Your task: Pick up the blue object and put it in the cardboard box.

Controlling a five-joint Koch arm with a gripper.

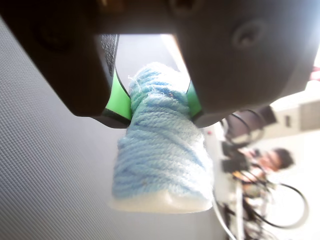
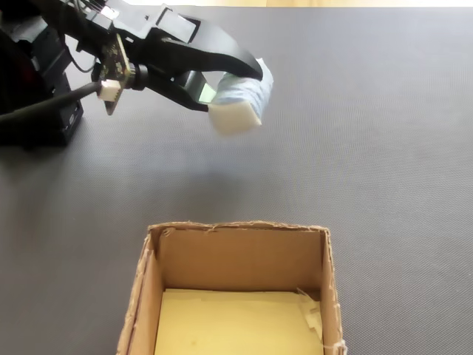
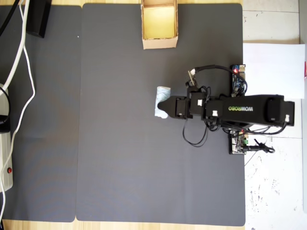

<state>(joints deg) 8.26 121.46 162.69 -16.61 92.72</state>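
Wrist view: my gripper (image 1: 159, 102) pinches the bundle (image 1: 162, 155) between green pads (image 1: 119, 102), pale blue yarn with a white end facing down. Fixed view: bundle (image 2: 240, 103) is held clear above the mat (image 2: 384, 148), box (image 2: 240, 296) nearer the camera. Overhead view: bundle (image 3: 162, 101) is mid-mat, well apart from box (image 3: 159, 24) at the top edge.
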